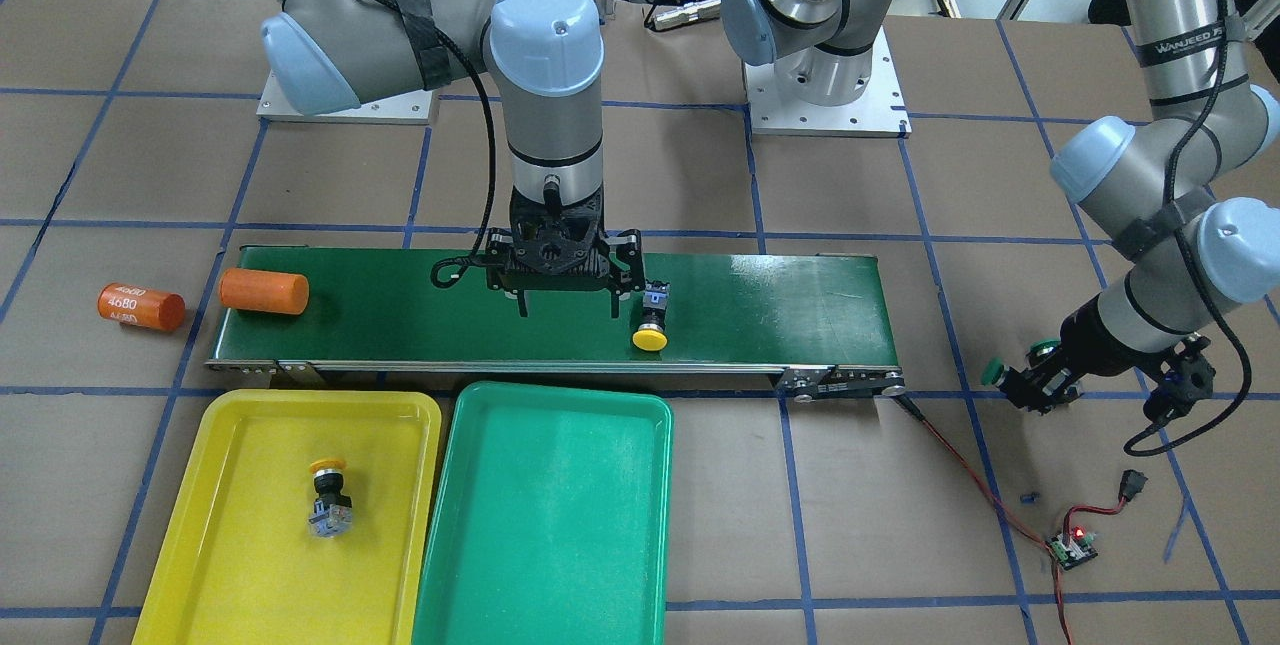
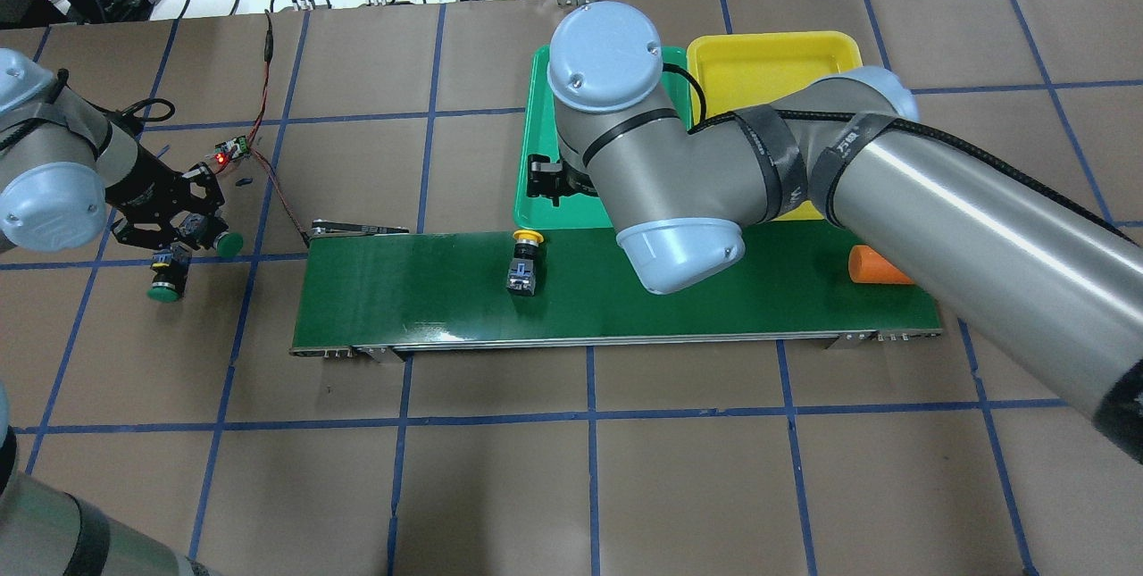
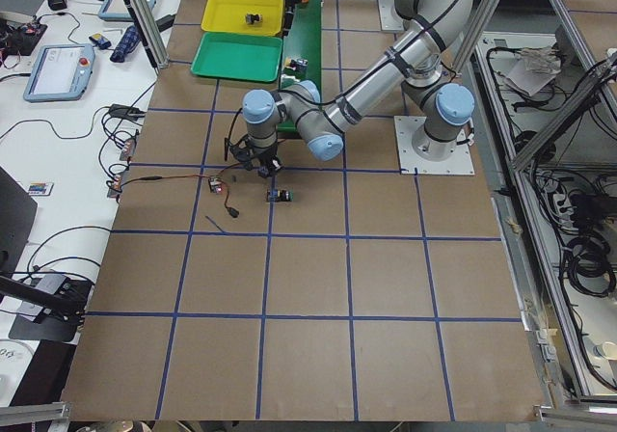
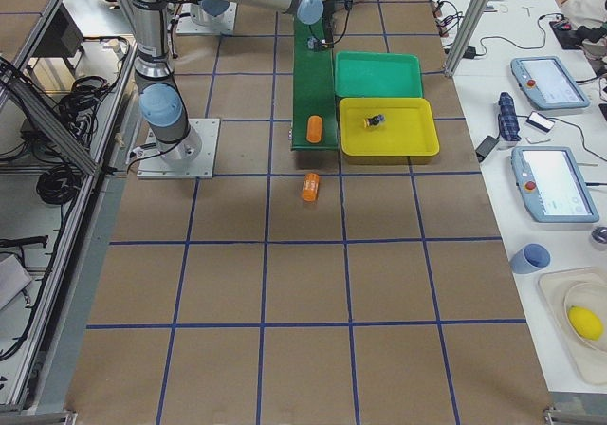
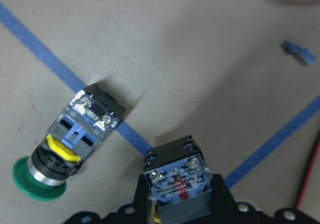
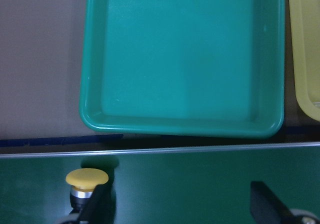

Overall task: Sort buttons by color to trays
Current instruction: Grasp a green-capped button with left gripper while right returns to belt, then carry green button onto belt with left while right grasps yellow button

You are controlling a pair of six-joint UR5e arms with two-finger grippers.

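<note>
Buttons. Yellow Y1 lies on the belt, just beside the 3 o'clock finger of the right gripper, which is spread wide and empty. Yellow Y2 lies in the yellow tray, at 9 o'clock of the green tray. The left gripper clamps green G1; green G2 lies on the table at its 12 o'clock.

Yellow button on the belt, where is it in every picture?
Front: button in the middle of the belt.
Overhead: mid-belt.
Left side: tiny, on the far belt.
Right side: too small to tell.
Left wrist: not in it.
Right wrist: bottom left.
Landmark: the green tray beside the belt.
</note>
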